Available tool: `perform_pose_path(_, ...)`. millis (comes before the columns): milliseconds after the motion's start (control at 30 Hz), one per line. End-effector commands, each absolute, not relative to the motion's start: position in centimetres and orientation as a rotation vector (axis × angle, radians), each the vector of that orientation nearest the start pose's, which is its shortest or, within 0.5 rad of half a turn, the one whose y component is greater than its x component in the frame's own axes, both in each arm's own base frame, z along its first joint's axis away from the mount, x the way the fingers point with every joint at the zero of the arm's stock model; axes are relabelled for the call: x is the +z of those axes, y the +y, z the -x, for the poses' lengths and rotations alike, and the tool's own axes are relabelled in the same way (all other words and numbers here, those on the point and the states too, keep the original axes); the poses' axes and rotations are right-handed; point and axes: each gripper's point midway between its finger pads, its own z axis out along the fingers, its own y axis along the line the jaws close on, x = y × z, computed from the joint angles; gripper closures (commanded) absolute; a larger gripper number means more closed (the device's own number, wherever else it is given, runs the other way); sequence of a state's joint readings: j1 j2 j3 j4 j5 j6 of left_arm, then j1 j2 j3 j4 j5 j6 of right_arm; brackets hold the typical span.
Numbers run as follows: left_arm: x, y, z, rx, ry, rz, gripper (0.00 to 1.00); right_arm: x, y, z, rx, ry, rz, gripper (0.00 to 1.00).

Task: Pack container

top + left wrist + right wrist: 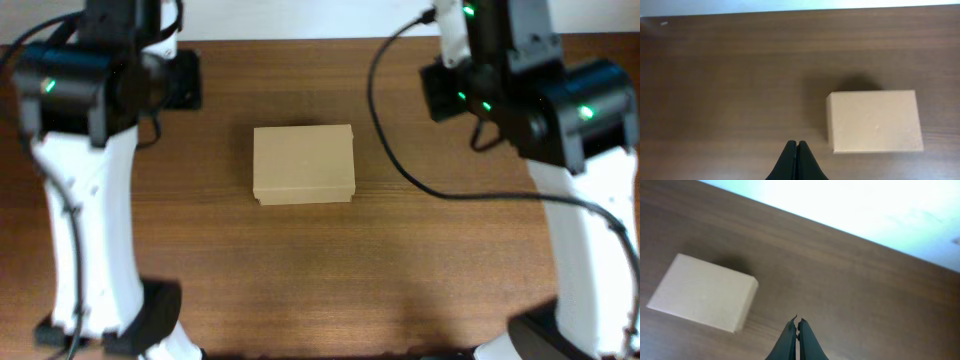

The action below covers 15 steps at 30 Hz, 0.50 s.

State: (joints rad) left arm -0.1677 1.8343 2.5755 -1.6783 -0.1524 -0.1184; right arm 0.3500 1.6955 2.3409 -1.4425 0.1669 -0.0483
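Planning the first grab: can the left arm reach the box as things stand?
Probably yes. Only bare table lies between the shut left gripper and the closed box; nothing blocks the way, though the jaws must open first.

Mid-table, one obstacle: small tan rectangular cardboard box [303,163], lid shut flat, apart from both arms. Bare dark brown wood-grain tabletop [300,280] on all four sides of it, widest open stretch toward the near edge. White arm links [85,230] on black bases [150,318] at left and right, well apart from box. Black left gripper [797,146], fingers pressed together, over bare wood, box ahead to the right in its view. Black right gripper [797,324], likewise closed, box ahead to the left, bare wood between.
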Motion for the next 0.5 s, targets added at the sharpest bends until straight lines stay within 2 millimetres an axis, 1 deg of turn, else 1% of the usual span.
perform_pose_path(0, 37.8, -0.9, -34.1, 0.221, 2.505, 0.111, 0.98, 39.5, 7.1, -34.4, -0.091, 2.324, 0.274, 0.96)
perform_pose_path(100, 37.0, 0.1, -31.6, 0.241, 2.488, 0.127, 0.98, 39.9, 5.1, -31.3, -0.093, 2.270, 0.223, 0.96)
perform_pose_path(133, 36.3, 0.3, -30.1, 0.240, 2.484, 0.127, 0.98, 40.0, 4.6, -29.9, -0.089, 2.243, 0.201, 0.96)
perform_pose_path(167, 35.8, 0.4, -29.2, 0.241, 2.484, 0.124, 0.98, 40.0, 3.9, -28.6, -0.097, 2.225, 0.177, 0.96)
perform_pose_path(200, 35.0, 0.7, -27.7, 0.242, 2.487, 0.124, 0.98, 39.9, 3.3, -27.2, -0.111, 2.211, 0.152, 0.96)
perform_pose_path(267, 33.7, 1.0, -25.4, 0.240, 2.487, 0.127, 0.98, 39.1, 2.3, -25.0, -0.127, 2.205, 0.121, 0.96)
perform_pose_path(333, 32.7, 1.3, -23.4, 0.228, 2.460, 0.131, 0.97, 37.6, 1.4, -22.8, -0.142, 2.221, 0.102, 0.96)
perform_pose_path(367, 32.4, 1.4, -22.7, 0.223, 2.446, 0.134, 0.93, 36.3, 1.0, -21.4, -0.147, 2.245, 0.102, 0.96)
perform_pose_path(400, 32.1, 1.6, -21.8, 0.218, 2.417, 0.139, 0.83, 35.4, 0.7, -20.6, -0.144, 2.259, 0.090, 0.96)
perform_pose_path(433, 32.0, 1.8, -21.2, 0.217, 2.392, 0.144, 0.69, 34.6, 0.6, -20.0, -0.145, 2.270, 0.089, 0.96)
perform_pose_path(467, 31.9, 1.9, -20.8, 0.218, 2.375, 0.149, 0.43, 34.1, 0.5, -19.6, -0.147, 2.275, 0.090, 0.96)
